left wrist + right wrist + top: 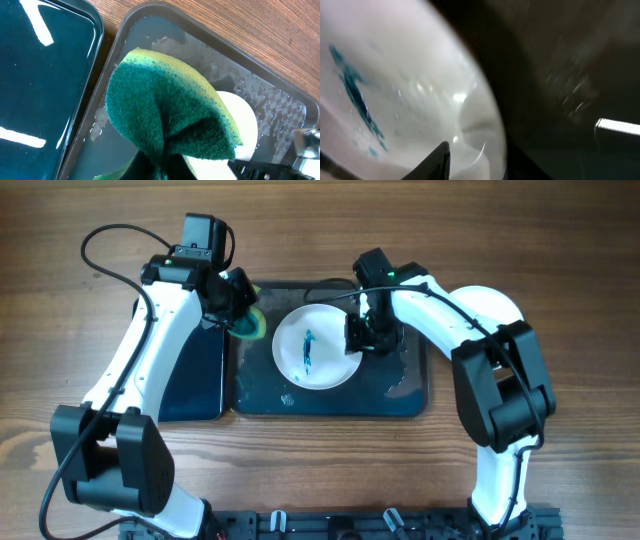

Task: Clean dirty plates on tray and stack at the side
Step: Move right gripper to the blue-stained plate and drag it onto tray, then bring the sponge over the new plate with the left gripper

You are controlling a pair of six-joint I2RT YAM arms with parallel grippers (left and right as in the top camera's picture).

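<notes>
Step in hand: wiping had not yet begun; the plate (317,347) was judged to be readied for scrubbing.
Plate: one white plate lay near the middle of the tray (410,395), a blue-green streak (307,350) unwiped at its centre. Another white plate showed at the right, behind the right arm.
Tray: dark and wet, with droplets and smears on its floor in the left wrist view; it sat on the wooden surface (560,260).
Left gripper (240,308): jaws clenched on a folded green-and-yellow sponge (165,110), held over the tray's left end, just beside the plate but not on it.
Right gripper (362,335): at the plate's right rim. In the blurred right wrist view one finger (437,160) lay over the plate's inner edge while the other was hidden, so I could not tell whether the jaws were pinching the rim or only resting there.
Smaller glossy tray (195,375): touching or just beside the big tray's left side, bare.
Next move, as a judgement: bring the sponge rightward and down onto the streak and rub, with the right arm steadying the plate so it would not skate on the wet floor.
Writing: no brand, label or lettering could be read anywhere.
</notes>
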